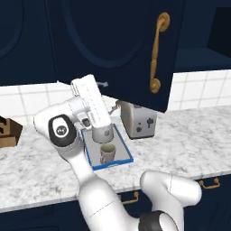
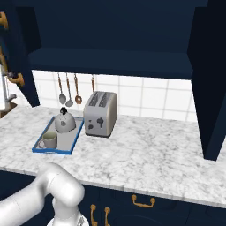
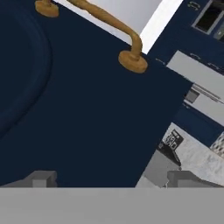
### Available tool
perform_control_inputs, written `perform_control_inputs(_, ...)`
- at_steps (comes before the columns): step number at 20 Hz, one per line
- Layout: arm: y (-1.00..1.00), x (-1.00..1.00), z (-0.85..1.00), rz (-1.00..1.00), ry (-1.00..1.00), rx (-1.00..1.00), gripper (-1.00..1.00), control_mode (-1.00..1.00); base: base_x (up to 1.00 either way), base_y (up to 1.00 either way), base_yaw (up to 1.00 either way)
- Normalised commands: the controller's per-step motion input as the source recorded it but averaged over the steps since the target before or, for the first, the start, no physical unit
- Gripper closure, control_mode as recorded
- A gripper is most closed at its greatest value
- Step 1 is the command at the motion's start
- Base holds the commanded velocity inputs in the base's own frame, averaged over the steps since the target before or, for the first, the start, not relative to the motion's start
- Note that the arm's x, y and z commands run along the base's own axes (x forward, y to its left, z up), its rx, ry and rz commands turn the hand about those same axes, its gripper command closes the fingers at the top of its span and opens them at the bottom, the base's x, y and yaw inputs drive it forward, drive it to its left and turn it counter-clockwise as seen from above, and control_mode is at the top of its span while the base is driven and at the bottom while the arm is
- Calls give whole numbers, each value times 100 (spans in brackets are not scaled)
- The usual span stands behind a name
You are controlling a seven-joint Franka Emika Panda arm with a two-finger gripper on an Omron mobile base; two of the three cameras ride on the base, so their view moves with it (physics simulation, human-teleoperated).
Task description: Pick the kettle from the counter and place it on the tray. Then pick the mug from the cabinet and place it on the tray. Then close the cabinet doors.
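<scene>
The blue-rimmed tray (image 2: 73, 139) lies on the marble counter (image 2: 145, 150) left of the toaster. On it stand the domed kettle (image 2: 65, 122) at the back and the pale mug (image 2: 48, 140) at the front. In the left base view the mug (image 1: 107, 154) shows plainly, while the kettle (image 1: 101, 134) is partly hidden behind my hand. The cabinet (image 2: 110, 62) is open, its navy shelf bare. My gripper (image 1: 85, 82) is open and empty, pointed up at the left cabinet door (image 1: 113, 36). The hand view has that door's face (image 3: 87, 113) close ahead, its brass handle (image 3: 109, 24) above my spread fingertips (image 3: 41, 178).
A silver toaster (image 2: 100, 114) stands right of the tray. Utensils (image 2: 68, 92) hang on the tiled wall behind it. A knife block (image 1: 9, 131) sits at the counter's far left. The right cabinet door (image 2: 212, 88) hangs open over the counter's right part.
</scene>
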Motion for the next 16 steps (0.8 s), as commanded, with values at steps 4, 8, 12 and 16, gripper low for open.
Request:
perform_control_inputs(4,-88,16,13,27,-12,20,-100,-100,0,0,0)
perform_control_inputs(8,-87,29,5,28,-9,16,-100,-100,0,0,0)
perform_control_inputs(12,-83,51,4,31,-6,18,-100,-100,0,0,0)
perform_control_inputs(16,-79,60,0,32,-7,17,-100,-100,0,0,0)
